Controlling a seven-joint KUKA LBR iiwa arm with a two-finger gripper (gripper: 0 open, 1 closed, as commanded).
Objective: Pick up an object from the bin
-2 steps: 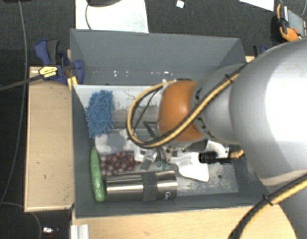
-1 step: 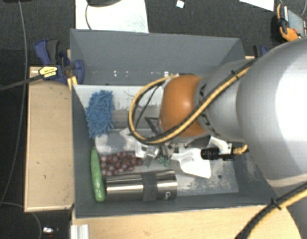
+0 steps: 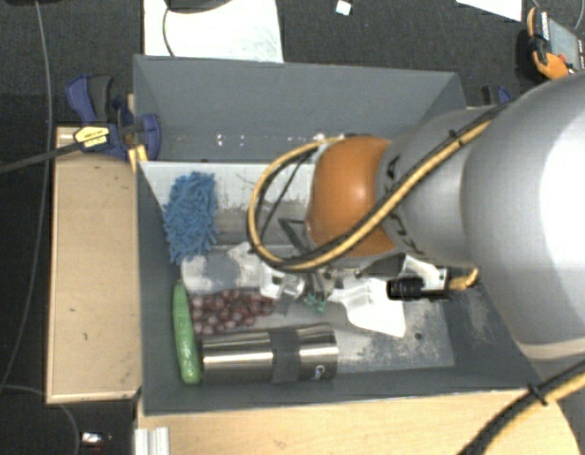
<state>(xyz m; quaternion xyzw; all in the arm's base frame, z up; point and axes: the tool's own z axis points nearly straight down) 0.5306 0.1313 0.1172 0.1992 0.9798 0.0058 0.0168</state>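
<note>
Working low in the middle of the bin (image 3: 301, 112), the hand (image 3: 309, 290) is largely hidden under the arm's orange cover (image 3: 349, 197). Whether it is open or closed, and whether anything is held, cannot be told. It is seen just beside the bunch of purple grapes (image 3: 230, 311), over a small heap of white and pale scraps. A white crumpled piece (image 3: 377, 313) lies to its right, and the steel cylinder (image 3: 240, 356) with the dark band lies just beyond, toward the bin's near wall. These are judged the likeliest candidates for the pick.

For the step to be done well, one thing should be singled out rather than the heap's edge. The grapes look lumpy and yielding and are probably best gripped across the cluster's middle. The cylinder is smooth and round and may roll or slip unless it is taken squarely across its width. The descent should be kept vertical so that neighbours are not dragged. The green cucumber-like piece (image 3: 187, 339) by the left wall and the blue tufted cloth (image 3: 190, 211) at the back are well apart and need not be disturbed.
</note>
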